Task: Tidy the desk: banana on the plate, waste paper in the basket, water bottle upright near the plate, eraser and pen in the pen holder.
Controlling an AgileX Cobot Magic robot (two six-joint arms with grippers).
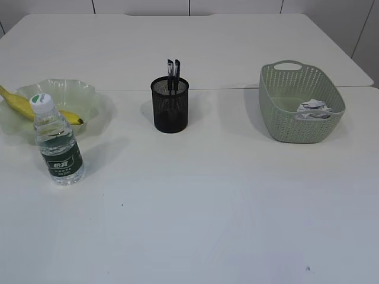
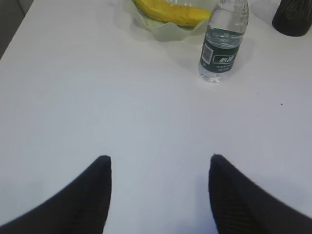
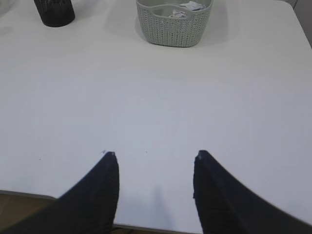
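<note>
The banana (image 1: pixel 23 106) lies in the pale green plate (image 1: pixel 74 94) at the far left of the desk (image 1: pixel 207 207). The water bottle (image 1: pixel 57 142) stands upright just in front of the plate. Dark pens (image 1: pixel 173 71) stick out of the black mesh pen holder (image 1: pixel 170 105) at the centre. The waste paper (image 1: pixel 312 109) rests inside the sage-green basket (image 1: pixel 299 112) on the right. The eraser is not visible. My left gripper (image 2: pixel 160 161) is open over bare desk, well short of the bottle (image 2: pixel 222 41). My right gripper (image 3: pixel 155 156) is open near the desk's front edge, far from the basket (image 3: pixel 174 22).
A seam (image 1: pixel 237 89) runs across the tabletop behind the pen holder. The desk's front edge (image 3: pixel 146 228) shows just under my right gripper. Neither arm shows in the exterior view.
</note>
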